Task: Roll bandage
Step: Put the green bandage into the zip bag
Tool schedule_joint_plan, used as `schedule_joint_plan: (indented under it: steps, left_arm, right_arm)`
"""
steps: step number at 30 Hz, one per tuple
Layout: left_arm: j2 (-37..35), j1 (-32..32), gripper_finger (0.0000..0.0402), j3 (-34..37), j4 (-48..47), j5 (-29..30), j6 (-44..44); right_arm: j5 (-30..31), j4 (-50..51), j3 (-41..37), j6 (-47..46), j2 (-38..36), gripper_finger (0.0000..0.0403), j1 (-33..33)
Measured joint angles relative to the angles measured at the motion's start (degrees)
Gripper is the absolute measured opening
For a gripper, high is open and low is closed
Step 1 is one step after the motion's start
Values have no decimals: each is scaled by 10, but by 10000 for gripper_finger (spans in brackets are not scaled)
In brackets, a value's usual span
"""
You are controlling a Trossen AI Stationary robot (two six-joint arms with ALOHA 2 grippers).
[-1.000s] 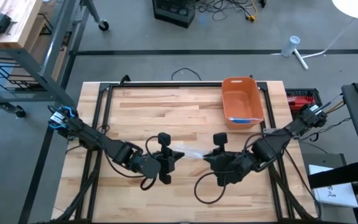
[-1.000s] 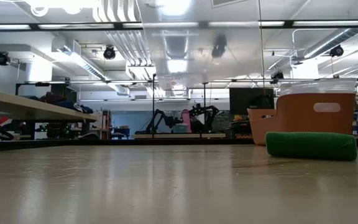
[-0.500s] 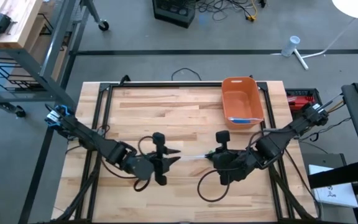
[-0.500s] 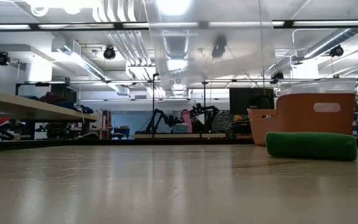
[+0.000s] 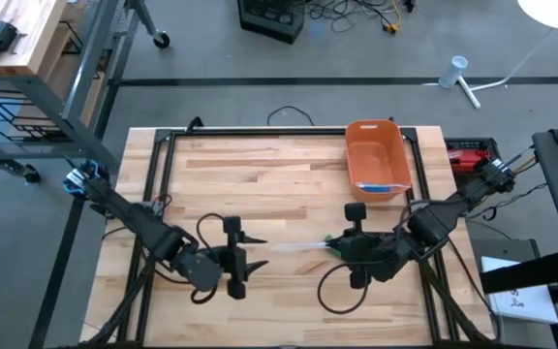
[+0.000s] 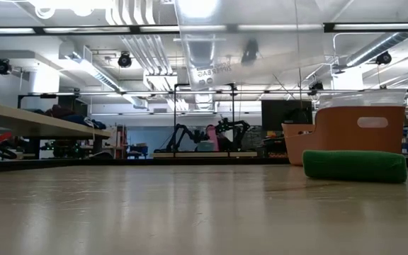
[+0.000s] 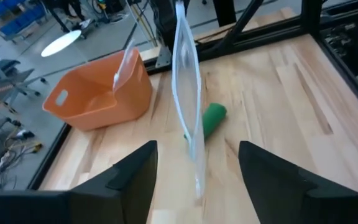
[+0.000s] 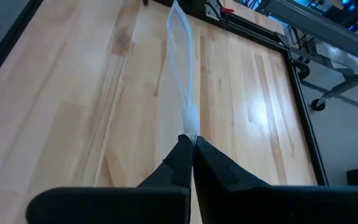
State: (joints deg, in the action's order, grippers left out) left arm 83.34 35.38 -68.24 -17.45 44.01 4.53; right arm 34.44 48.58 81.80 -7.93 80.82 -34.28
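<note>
From above we see both arms high over the front half of the table (image 5: 260, 165), facing each other. Our right gripper (image 5: 335, 245) sits right of centre, its fingers pinched tight on one end of a clear plastic bag (image 5: 294, 248), which stretches out leftward from it; in the right wrist view the fingertips (image 8: 185, 152) meet on the bunched edge of the bag (image 8: 180, 56), which runs away over the wood. Our left gripper (image 5: 248, 260) is left of centre, near the front edge, with its fingers spread apart; the bag's free end lies just short of them, and in the left wrist view the bag (image 7: 188, 93) hangs between and beyond the parted fingers (image 7: 129, 180), not touching either as far as we can tell. The green bandage roll (image 7: 211, 118) lies on the table just beyond the bag, close by the right gripper; in the low view it (image 6: 354, 166) rests in front of the orange bin (image 6: 346, 134). The bin (image 5: 377, 158) stands at the table's back right.
</note>
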Motion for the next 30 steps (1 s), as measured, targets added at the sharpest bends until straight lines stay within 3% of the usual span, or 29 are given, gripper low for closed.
schedule_joint_plan:
  steps: [4, 8, 19, 30]
  left_arm:
    - [6, -3, 209, 17, 15, 2, 11]
    - [6, -3, 178, 18, 20, 5, 22]
    - [8, -25, 13, 19, 27, 5, 15]
    - [8, -46, 1, 6, 59, -52, -22]
  right_arm:
    - [-4, 0, 0, 0, 0, 0, 0]
    - [-5, 0, 0, 4, 0, 0, 0]
    - [-19, -9, 0, 10, 0, 0, 0]
    - [-19, -52, -1, 47, 20, 0, 10]
